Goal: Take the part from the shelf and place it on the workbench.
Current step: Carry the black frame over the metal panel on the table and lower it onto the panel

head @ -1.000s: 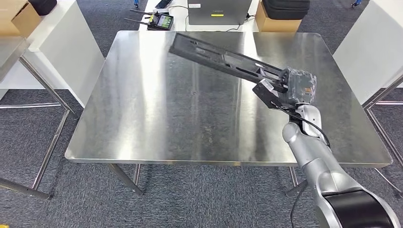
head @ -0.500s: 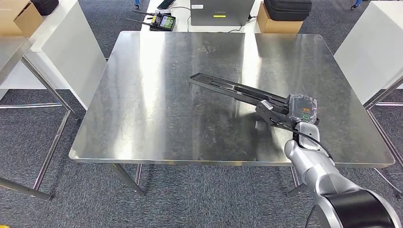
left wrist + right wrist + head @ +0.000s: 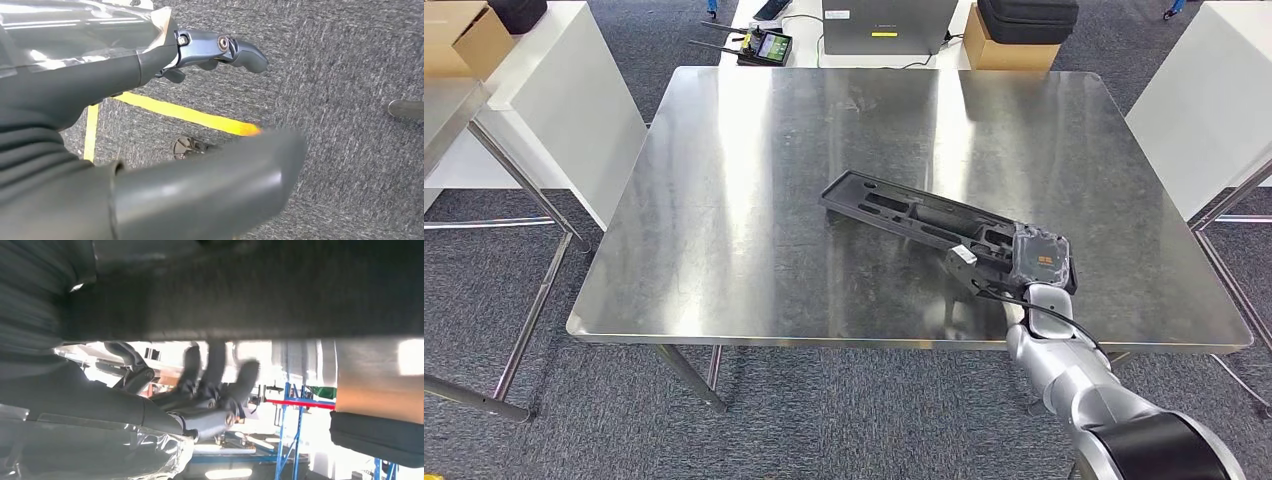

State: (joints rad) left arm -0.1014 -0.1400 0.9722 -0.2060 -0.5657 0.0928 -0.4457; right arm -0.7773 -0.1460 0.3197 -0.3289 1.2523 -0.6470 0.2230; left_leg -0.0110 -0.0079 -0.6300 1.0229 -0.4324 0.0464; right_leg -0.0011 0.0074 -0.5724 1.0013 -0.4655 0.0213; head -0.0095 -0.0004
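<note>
Part (image 3: 904,213): long black moulded tray, lying flat on the steel desk (image 3: 724,200), right of centre, angled toward the near right edge. Right hand (image 3: 1024,262): fingers opening to release the part's near end. Left hand (image 3: 150,100): hanging above grey carpet, fingers apart, holding nothing.

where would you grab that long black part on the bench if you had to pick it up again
Judging by its pose, take the long black part at its near-right end, from the bench's front edge, where the right robot hand is letting go of it. That end lies closest to the robot; the narrow body runs diagonally away toward the table's middle, so a sideways grasp across its width looks easiest.
</note>
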